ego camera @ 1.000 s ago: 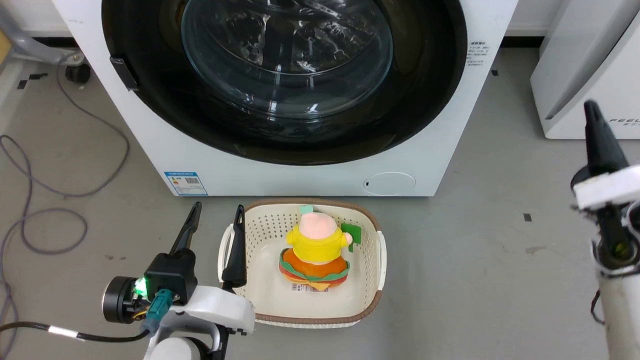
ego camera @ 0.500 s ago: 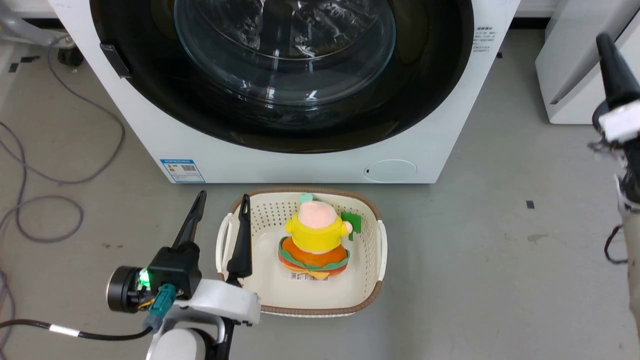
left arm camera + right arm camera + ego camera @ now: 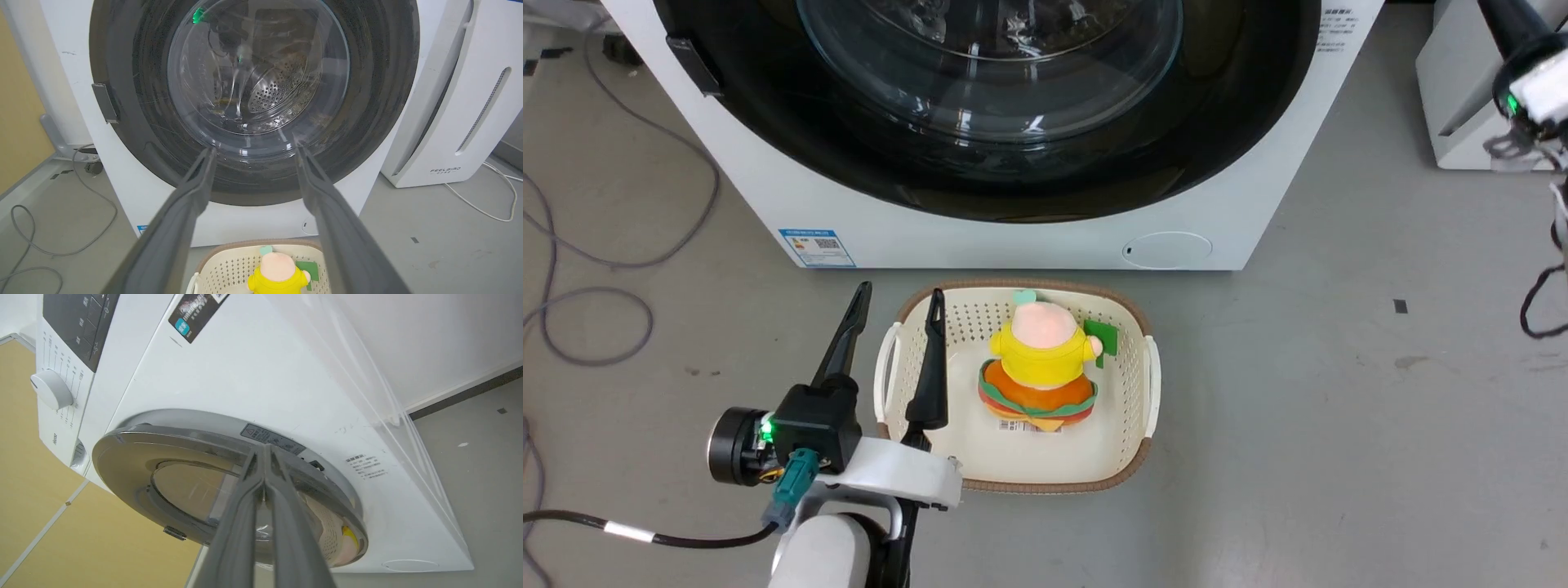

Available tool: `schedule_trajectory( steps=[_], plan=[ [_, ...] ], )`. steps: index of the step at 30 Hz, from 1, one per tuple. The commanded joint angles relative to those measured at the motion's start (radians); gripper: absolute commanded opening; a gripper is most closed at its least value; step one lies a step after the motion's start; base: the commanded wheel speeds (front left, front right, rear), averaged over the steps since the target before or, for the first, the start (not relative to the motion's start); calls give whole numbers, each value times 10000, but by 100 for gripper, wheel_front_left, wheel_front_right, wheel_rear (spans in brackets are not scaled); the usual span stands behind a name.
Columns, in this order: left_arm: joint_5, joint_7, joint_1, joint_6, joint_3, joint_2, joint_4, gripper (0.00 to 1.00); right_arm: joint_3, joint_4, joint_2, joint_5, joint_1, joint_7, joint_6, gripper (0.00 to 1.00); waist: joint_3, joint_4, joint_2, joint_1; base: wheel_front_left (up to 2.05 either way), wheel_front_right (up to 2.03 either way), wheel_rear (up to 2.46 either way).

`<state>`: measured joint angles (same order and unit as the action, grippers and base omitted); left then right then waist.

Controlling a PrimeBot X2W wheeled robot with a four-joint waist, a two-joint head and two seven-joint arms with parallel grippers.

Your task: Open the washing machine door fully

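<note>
— How is the light looking?
— Bright and even, casting only soft shadows. White glints are streaking the washing machine door (image 3: 988, 73).
— Any blur?
— Wrist views are bending slightly at their edges.

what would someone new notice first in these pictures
The washing machine door, a huge glossy black ring around a bulging glass bowl, takes up the top of the head view. On the grey floor just before the washing machine sits a cream basket holding a plush toy in yellow and orange, and the left hand hangs open by its left rim.
</note>
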<state>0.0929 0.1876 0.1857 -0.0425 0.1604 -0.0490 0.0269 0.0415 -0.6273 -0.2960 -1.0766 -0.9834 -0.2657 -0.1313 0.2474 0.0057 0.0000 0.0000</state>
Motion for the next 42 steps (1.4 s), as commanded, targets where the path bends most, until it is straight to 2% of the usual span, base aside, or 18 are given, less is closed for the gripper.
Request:
schedule_trajectory(
  steps=[1, 12, 30, 42],
  plan=[
    [61, 133, 165, -71, 82, -11, 3, 100, 82, -213, -97, -285, -431, -147, 3, 0, 57, 20, 0, 0, 0, 0, 0],
    [169, 363, 532, -145, 304, -12, -12, 100, 1081, -1451, 32, -897, -2352, -1611, 4, 0, 640, 120, 0, 0, 0, 0, 0],
    [421, 739, 1155, -329, 706, -12, -35, 100, 2301, -3716, 130, -1868, -5346, -3165, 6, 0, 1631, 258, 0, 0, 0, 0, 0],
    [445, 741, 1217, -366, 747, -12, -10, 100, 2794, -3780, 228, -1563, -5071, -3847, 6, 0, 1663, 234, 0, 0, 0, 0, 0]
  ],
)
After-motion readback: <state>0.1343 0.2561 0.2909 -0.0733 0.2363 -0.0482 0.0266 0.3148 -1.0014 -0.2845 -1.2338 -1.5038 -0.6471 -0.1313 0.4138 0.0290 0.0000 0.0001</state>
